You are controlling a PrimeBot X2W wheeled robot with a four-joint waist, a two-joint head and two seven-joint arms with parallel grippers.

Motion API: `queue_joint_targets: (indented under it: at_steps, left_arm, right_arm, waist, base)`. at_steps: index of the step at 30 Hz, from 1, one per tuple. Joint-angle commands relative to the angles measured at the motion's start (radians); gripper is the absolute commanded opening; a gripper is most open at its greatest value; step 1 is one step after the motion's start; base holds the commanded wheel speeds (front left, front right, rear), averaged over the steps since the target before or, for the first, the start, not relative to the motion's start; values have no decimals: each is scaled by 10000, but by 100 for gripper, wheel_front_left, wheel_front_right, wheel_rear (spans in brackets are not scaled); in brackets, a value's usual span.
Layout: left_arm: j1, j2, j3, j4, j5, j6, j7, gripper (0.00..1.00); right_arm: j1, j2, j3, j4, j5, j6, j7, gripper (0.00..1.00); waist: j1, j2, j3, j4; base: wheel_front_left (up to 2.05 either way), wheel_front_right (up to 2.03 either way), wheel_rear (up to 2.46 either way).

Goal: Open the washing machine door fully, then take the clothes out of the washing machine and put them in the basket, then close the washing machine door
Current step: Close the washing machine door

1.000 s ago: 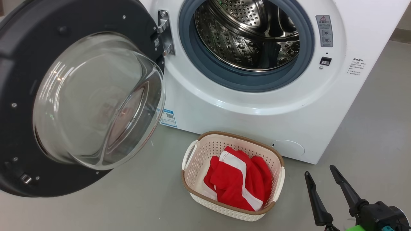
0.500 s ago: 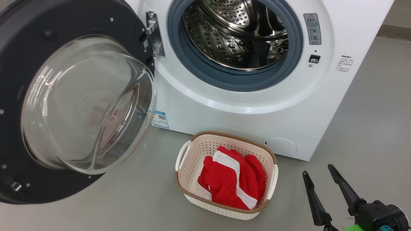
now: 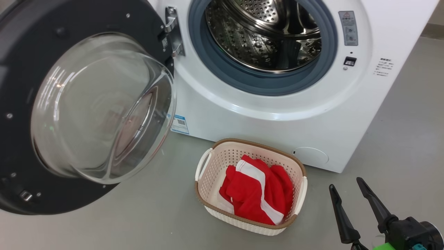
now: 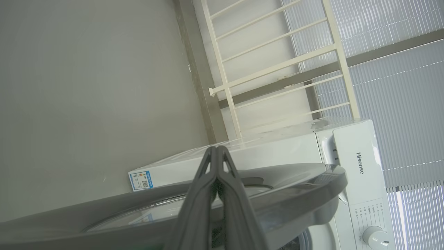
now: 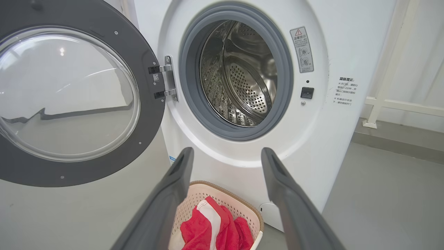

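The bright red soft clothes with white stripes (image 3: 255, 198) lie inside the small cream perforated plastic basket with the brown rim (image 3: 216, 170). The basket stands on the grey floor (image 3: 156, 215) just in front of the large white front-loading washing machine (image 3: 263, 118). The steel drum (image 3: 267, 38) looks empty, so I judge that only the closing is left to do. The big round door with the black rim and bulging glass window (image 3: 104, 107) stands wide open. Your left gripper (image 4: 216, 150) has its fingers pressed together with nothing between them, at the outer side of the door rim; I cannot tell if it touches. If you push with such thin tips on the glossy curved rim, they may slip off, and the door may stop before the latch catches. Your right gripper (image 3: 345, 184) is spread wide and empty, near the basket. If the body turns during the push, this gripper may knock the basket. Please check also that the door, when it swings, passes above the basket rim.
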Motion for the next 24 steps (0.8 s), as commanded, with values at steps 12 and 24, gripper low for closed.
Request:
queue_joint_targets:
  at_steps: [12,24]
  left_arm:
    - [727,-169,-97,-1661,-470,12,1166,0]
    - [1775,-1266,-201,-4329,-1102,715,2190,0]
  right_arm:
    - [-358,-139,164,-75,65,63,-303,100]
    - [-437,-139,209,140,224,63,-454,100]
  waist:
    - [0,0,126,492]
    - [0,0,135,603]
  base:
    - [0,0,0]
    - [0,0,0]
